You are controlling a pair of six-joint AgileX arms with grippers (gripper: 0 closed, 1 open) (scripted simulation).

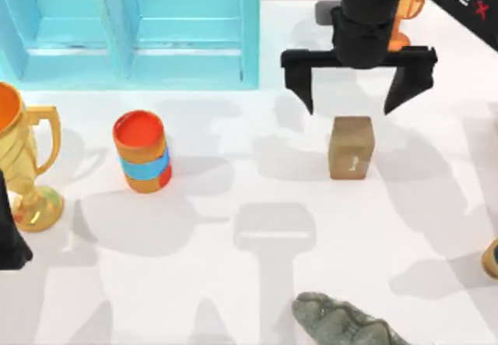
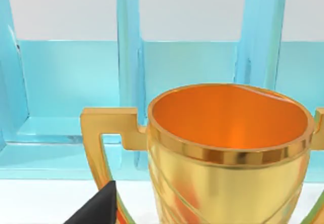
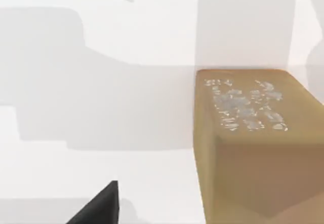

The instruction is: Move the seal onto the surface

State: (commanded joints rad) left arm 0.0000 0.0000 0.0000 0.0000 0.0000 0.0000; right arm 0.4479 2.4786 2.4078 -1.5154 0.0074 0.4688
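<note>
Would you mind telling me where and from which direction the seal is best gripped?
Grip the seal across its two flat side faces, coming down from above. It stands upright as a plain rectangular block on the white surface, nothing touching it, so parallel sides suit two fingers. The right gripper, open, already hangs just behind it; the left gripper sits by the gold trophy.
</note>
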